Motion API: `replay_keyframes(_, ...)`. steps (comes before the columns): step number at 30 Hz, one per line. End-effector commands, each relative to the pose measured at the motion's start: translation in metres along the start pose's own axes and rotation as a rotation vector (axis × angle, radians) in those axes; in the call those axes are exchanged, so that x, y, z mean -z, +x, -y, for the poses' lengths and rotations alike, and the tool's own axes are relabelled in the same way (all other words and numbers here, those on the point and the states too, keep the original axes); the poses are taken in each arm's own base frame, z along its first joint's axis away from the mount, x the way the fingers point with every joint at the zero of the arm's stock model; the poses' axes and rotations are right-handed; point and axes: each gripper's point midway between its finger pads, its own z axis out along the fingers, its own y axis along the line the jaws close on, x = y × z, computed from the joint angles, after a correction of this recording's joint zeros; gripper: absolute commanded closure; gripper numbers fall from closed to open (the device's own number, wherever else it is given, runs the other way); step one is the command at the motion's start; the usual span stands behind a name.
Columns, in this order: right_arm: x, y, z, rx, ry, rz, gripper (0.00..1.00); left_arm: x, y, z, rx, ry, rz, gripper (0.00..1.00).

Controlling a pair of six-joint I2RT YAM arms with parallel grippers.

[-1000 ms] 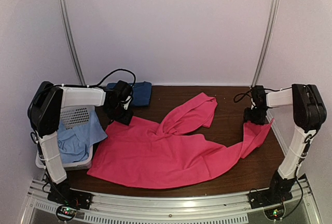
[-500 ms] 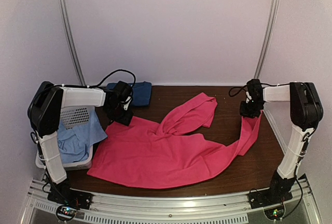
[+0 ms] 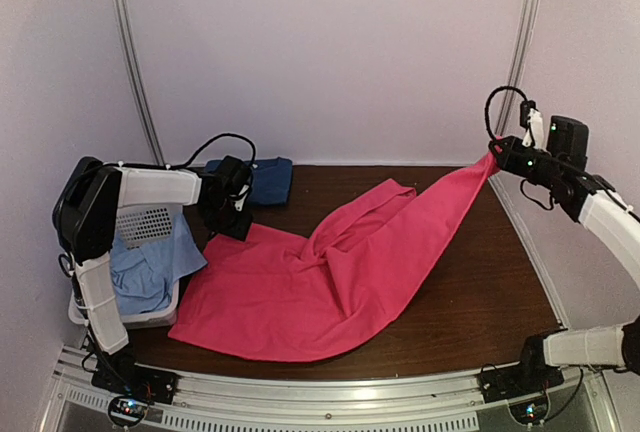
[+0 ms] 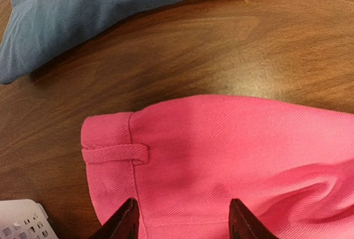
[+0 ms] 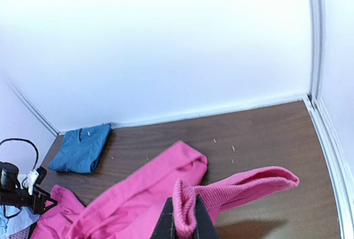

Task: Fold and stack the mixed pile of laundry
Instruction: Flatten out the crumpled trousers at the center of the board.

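Stretching an end of the magenta-pink shirt [image 3: 330,282] high above the table's [image 3: 480,292] far right corner, the right gripper [image 3: 497,155] is clamped on it, likely to pull the cloth flat for folding, while the left gripper [image 4: 182,219], jaws apart, straddles the shirt's far-left corner.

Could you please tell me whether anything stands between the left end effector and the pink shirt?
Nothing visible does. The left end effector hangs right over a hemmed corner of the pink shirt, with cloth showing between its spread fingers. The folded dark blue T-shirt lies farther off, with bare table between.
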Motion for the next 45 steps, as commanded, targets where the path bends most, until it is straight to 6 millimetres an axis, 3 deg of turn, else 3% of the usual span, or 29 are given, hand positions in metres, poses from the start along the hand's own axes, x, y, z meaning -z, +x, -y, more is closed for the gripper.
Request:
replay_keyframes(1,0.025,0.098,0.064,-0.119,0.203,-0.177,1.00,0.000,-0.005,-0.005,0.021,-0.008,0.022,0.44)
replay_keyframes(4,0.047,0.145,0.095,-0.152,0.326,-0.259,0.98,0.001,-0.007,-0.005,0.020,-0.006,0.026,0.44)
replay_keyframes(7,0.068,0.169,0.124,-0.194,0.455,-0.295,1.00,0.000,-0.005,-0.005,0.019,-0.007,0.023,0.44)
replay_keyframes(16,0.114,0.155,0.187,-0.388,0.762,-0.186,0.99,-0.005,0.002,-0.017,0.040,-0.027,0.007,0.44)
replay_keyframes(18,0.120,0.152,0.193,-0.431,0.759,-0.139,0.98,-0.003,-0.001,-0.020,0.045,-0.032,0.016,0.44)
replay_keyframes(21,0.107,0.141,0.178,-0.406,0.624,-0.118,0.93,0.028,-0.027,-0.004,0.009,0.056,0.151,0.44)
replay_keyframes(22,0.098,0.139,0.170,-0.398,0.557,-0.130,0.90,0.044,-0.038,0.006,-0.025,0.089,0.211,0.44)
replay_keyframes(24,0.087,0.136,0.163,-0.398,0.490,-0.160,0.95,0.081,-0.055,0.043,-0.166,0.179,0.348,0.43)
replay_keyframes(27,0.079,0.133,0.164,-0.396,0.468,-0.167,1.00,0.138,-0.055,0.126,-0.401,0.345,0.535,0.44)
replay_keyframes(30,0.074,0.125,0.164,-0.381,0.452,-0.164,1.00,0.184,-0.010,0.227,-0.696,0.580,0.627,0.49)
replay_keyframes(31,0.071,0.121,0.162,-0.372,0.441,-0.162,1.00,0.192,0.006,0.252,-0.780,0.628,0.634,0.51)
replay_keyframes(34,0.062,0.108,0.158,-0.365,0.393,-0.151,1.00,0.194,0.054,0.307,-0.934,0.791,0.546,0.55)
replay_keyframes(36,0.056,0.100,0.158,-0.365,0.377,-0.153,1.00,0.181,0.087,0.329,-1.015,0.831,0.467,0.56)
replay_keyframes(40,0.044,0.085,0.155,-0.361,0.332,-0.139,1.00,0.162,0.129,0.345,-1.067,0.853,0.360,0.48)
replay_keyframes(45,0.027,0.068,0.153,-0.377,0.264,-0.120,1.00,0.112,0.155,0.339,-1.076,0.743,0.182,0.43)
